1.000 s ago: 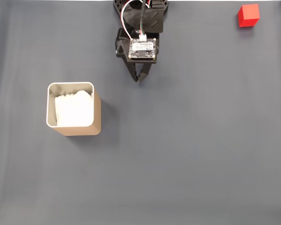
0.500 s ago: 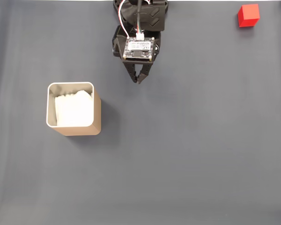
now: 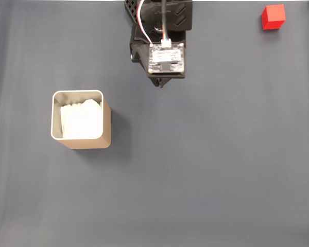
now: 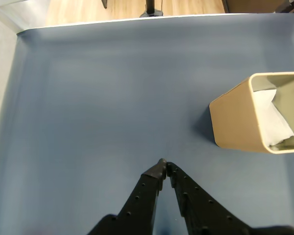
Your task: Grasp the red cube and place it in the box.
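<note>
**Reach not yet begun: gripper empty, cube far off at the corner**

The work stood at its opening step. In the wrist view the gripper (image 4: 164, 165) had its 2 fingers pressed tip to tip with nothing between them, poised over bare blue worktop (image 4: 103, 98). In the fixed view the arm (image 3: 162, 36) sat at the top middle of the picture, its circuit board facing the camera.

The red cube (image 3: 273, 16) lay untouched in the top right corner of the fixed view, well apart from the arm. The box (image 3: 81, 121) stood on the opposite side, toward the left, upright, its white lining (image 3: 81, 121) showing inside the pale rim; it also appeared at the right of the wrist view (image 4: 245, 117).

By my judgement, the next move called for a swing toward the cube, the jaws parted before descent. Nothing stood between arm and cube, though the cube lay close to the worktop's far edge, so a nudge there might push it off.
</note>
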Robot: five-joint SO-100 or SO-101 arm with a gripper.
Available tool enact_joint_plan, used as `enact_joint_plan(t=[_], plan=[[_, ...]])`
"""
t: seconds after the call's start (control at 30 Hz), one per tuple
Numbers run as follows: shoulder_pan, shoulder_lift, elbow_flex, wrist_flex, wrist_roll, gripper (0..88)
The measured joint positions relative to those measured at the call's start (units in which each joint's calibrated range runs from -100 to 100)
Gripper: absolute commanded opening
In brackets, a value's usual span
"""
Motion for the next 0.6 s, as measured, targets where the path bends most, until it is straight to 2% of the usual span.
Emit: enact_joint_plan(t=[0.23, 0.6], plan=[[-5.2, 5.0, -10.1, 6.3, 0.6, 1.5], [-16.5, 5.3, -16.2, 9.8, 2.0, 2.8]])
